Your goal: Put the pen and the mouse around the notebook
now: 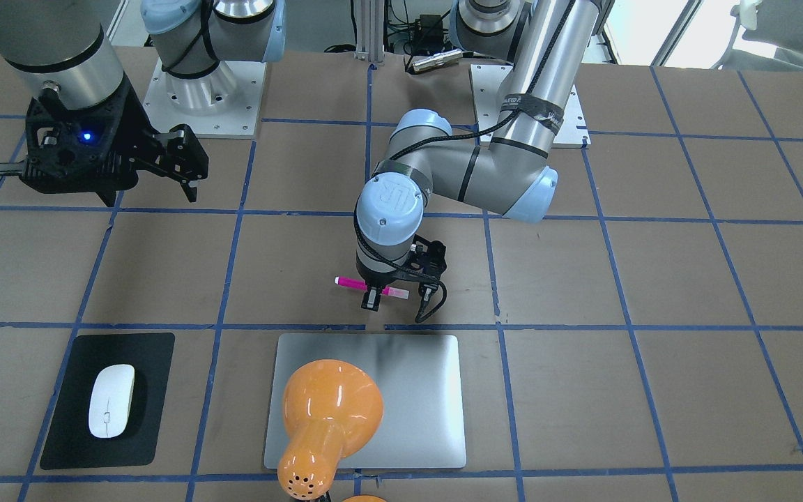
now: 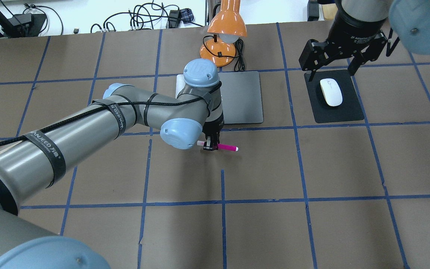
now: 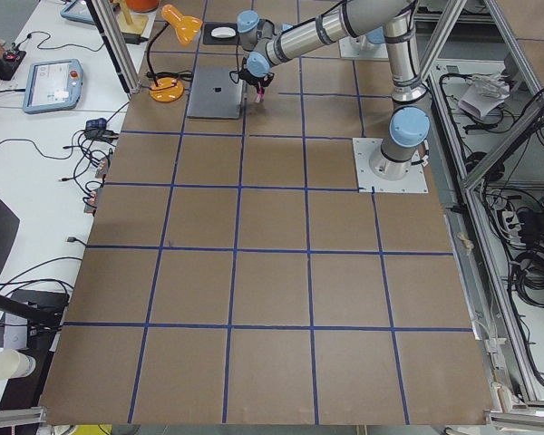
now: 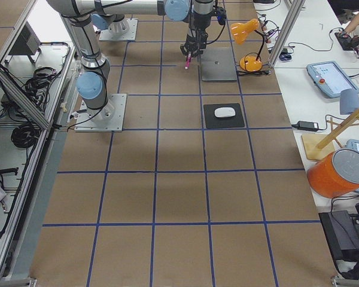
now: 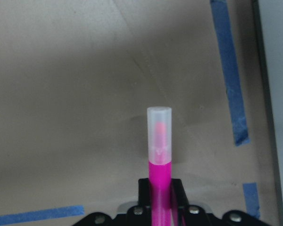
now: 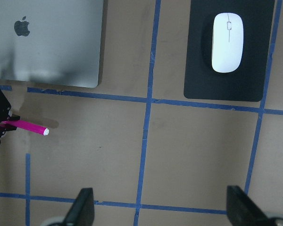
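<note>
My left gripper [image 2: 210,146] is shut on the magenta pen [image 2: 226,147], which it holds level and low over the brown table. The pen lies just off the long edge of the silver notebook [image 2: 243,97] that is nearest the robot. In the left wrist view the pen's pale cap [image 5: 159,132] sticks out past the fingers. The white mouse [image 2: 331,92] rests on a black mat [image 2: 349,112] to the notebook's right. Above bare table on the robot's side of the mat hangs my right gripper [image 2: 332,69], open and holding nothing.
An orange desk lamp [image 2: 224,30] stands behind the notebook, and its shade [image 1: 328,411] overhangs part of the notebook in the front-facing view. Blue tape lines grid the table. The left arm [image 2: 125,116] reaches across the middle.
</note>
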Robot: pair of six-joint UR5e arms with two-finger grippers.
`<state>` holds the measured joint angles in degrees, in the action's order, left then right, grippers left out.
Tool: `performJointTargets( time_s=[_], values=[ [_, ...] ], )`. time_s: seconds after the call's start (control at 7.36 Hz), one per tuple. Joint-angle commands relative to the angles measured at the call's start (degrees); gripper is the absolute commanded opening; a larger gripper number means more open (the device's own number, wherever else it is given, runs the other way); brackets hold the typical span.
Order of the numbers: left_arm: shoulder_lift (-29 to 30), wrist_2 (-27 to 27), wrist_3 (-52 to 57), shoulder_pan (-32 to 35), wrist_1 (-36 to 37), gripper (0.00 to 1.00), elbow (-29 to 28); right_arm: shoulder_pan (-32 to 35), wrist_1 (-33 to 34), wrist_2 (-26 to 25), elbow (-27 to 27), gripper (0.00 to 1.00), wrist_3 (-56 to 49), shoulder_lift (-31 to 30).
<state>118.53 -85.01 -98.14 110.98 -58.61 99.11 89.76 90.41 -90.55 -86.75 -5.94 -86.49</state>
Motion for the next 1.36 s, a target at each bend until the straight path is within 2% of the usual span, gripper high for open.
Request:
performJointTargets(
  time_s=[0.0,0.14,0.41,0.54,0.82,1.09,1.22],
  values=[
    [-0.05,-0.24,0.58,-0.06,-0.02,0.90,0.29,0.06,0.03,-0.07,0.00,1.00,-0.21,0.00],
    [-0.14,0.02,0.93,0.03,0.16,1.00,-0.14,0.06,0.12,-0.07,0.00,1.00,-0.12,0.00],
    [-0.40,-0.33,3.20,-0.32,0.16,1.00,-0.41,0.07,0.03,-0.07,0.08,1.00,0.14,0.00],
    [-1.62,-0.50,9.49,-1.37,0.07,1.00,-0.58,0.07,0.03,-0.07,0.00,1.00,0.14,0.00],
    [-4.69,-0.50,37.10,-8.29,0.07,1.00,-1.11,0.07,-0.06,-0.07,0.00,1.00,0.14,0.00],
    [-7.59,-0.67,64.68,-12.44,-1.06,1.00,-3.47,0.07,-0.06,-0.07,0.00,1.00,0.14,0.00],
    [-8.92,-0.94,70.23,-14.72,-3.77,1.00,-3.92,0.07,-0.06,-0.07,0.00,1.00,0.14,0.00]
  ],
)
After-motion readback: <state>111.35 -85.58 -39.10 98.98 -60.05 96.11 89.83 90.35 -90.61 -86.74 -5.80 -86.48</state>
